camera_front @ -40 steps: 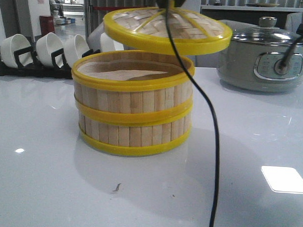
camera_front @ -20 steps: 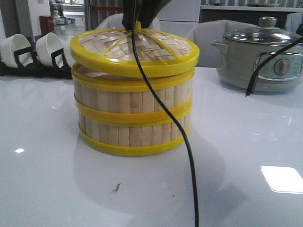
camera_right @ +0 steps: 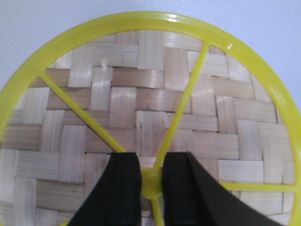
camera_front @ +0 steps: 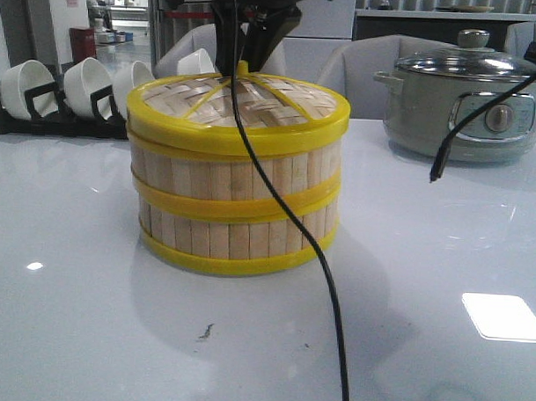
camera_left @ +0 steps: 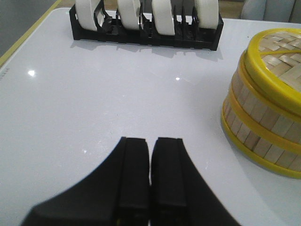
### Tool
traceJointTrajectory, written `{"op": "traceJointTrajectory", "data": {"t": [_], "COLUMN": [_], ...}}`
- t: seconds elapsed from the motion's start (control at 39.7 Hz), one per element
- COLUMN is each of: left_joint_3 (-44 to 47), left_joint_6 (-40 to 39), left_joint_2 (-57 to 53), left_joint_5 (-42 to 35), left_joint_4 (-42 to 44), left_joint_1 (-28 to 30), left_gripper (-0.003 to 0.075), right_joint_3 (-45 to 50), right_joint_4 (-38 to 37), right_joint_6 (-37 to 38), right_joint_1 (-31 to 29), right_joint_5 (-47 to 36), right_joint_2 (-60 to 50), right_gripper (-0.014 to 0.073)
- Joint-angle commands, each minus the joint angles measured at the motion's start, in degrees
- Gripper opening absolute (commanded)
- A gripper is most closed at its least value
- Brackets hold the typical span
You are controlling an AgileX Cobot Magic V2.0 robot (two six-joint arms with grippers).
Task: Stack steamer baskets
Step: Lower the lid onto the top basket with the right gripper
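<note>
Two steamer baskets stand stacked at the table's middle, the upper tier (camera_front: 234, 173) on the lower tier (camera_front: 236, 236). The woven bamboo lid (camera_front: 240, 104) sits flat on the top rim. My right gripper (camera_front: 244, 66) comes down from above, shut on the lid's yellow centre knob. The right wrist view shows this gripper (camera_right: 151, 181) with its two fingers pressed on the knob and the lid (camera_right: 150, 94) below. My left gripper (camera_left: 150, 146) is shut on nothing, high over the bare table beside the stack (camera_left: 263, 125).
A grey electric pot (camera_front: 469, 106) with a glass lid stands at the back right. A black rack of white bowls (camera_front: 69, 92) runs along the back left, also in the left wrist view (camera_left: 146, 33). A black cable (camera_front: 327, 282) hangs before the stack.
The lid came from hovering up and to the right, moved left and down, and now rests on the upper basket. The right gripper still holds its knob.
</note>
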Motion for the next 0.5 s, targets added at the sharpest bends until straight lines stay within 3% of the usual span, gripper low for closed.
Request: {"op": "traceJointTrajectory", "data": {"t": [0.0,0.48], "left_joint_3": [-1.54,-1.54], "left_joint_6": [-0.44,-0.44], "left_joint_2": [0.04,0.04], "left_joint_5": [-4.78,-4.78], "left_joint_4": [-0.44,-0.44], "left_joint_1": [-0.06,-0.06], "left_gripper": [0.0085,0.0085], "right_joint_3": [-2.23,-2.23], "right_joint_4": [-0.78,-0.78], "right_joint_6": [-0.03,-0.03], "right_joint_1": [0.07,0.07], "right_joint_5": [-3.78,-5.70], "right_joint_2": [-3.49,-3.49], "right_gripper": [0.0036,0.0036]}}
